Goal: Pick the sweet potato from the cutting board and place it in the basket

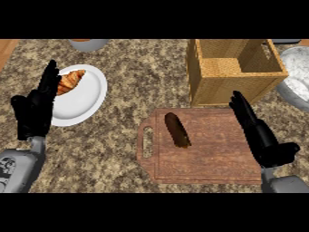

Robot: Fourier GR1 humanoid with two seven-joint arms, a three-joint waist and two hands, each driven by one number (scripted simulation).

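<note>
Sweet potato [176,129] untouched on cutting board [210,156], both robot hands, left [36,106] and right [260,136], open, basket [234,72] top cropped.

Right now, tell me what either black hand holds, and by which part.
Nothing is held. Left hand and right hand are open; the brown sweet potato lies untouched on the wooden cutting board.

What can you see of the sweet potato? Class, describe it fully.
The sweet potato is a long, dark brown tuber with rounded ends and a dull skin. It lies flat on the wooden cutting board, left of the board's middle, its length running from the far side toward the near one. Only the board touches it. The right hand is open over the board's right side, apart from it. The basket stands beyond the board.
</note>
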